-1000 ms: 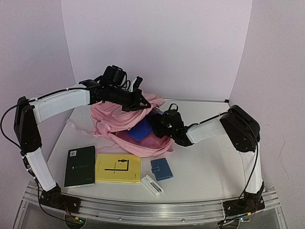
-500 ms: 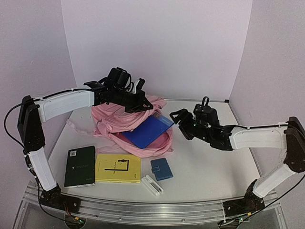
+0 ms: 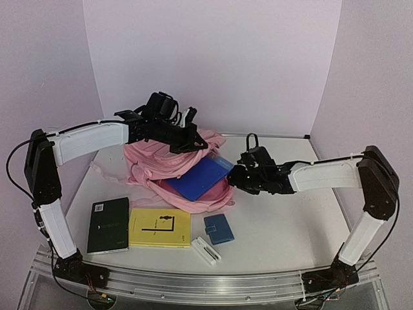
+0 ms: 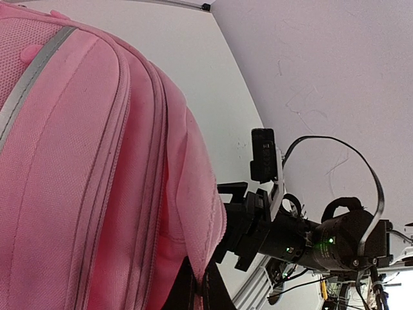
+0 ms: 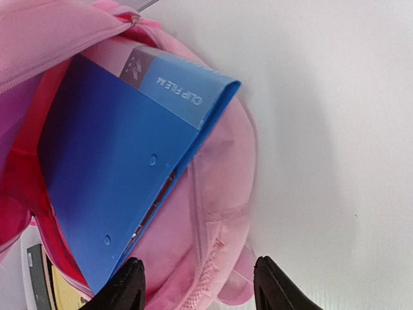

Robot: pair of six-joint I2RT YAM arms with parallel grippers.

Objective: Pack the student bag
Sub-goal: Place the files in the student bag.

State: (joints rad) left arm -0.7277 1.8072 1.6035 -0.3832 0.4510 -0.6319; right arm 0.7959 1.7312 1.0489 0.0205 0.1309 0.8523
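Bag: soft pink fabric backpack (image 3: 151, 165) slumped on white table (image 3: 277, 219), left of centre, mouth facing right.
L grip: left gripper (image 3: 192, 141) pinched shut on its top flap, holding mouth up.
R grip: right gripper (image 5: 199, 271) jaws apart, empty, just beside stiff blue plastic clip file (image 5: 110, 168), which sits half inside.
Handling: prob. light, floppy, collapses if let go; you take hems/straps, not panels.

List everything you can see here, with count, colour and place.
backpack: 1, pink, back left, mouth open
folder: 1, blue, sticking out of the backpack
dark book: 1, blackish green, front left
yellow book: 1, yellow, right of the dark book
small case: 1, blue, front centre
white box: 1, white, near front edge
left claw: 1, black, shut on the backpack's top
right claw: 1, black, open, by the folder
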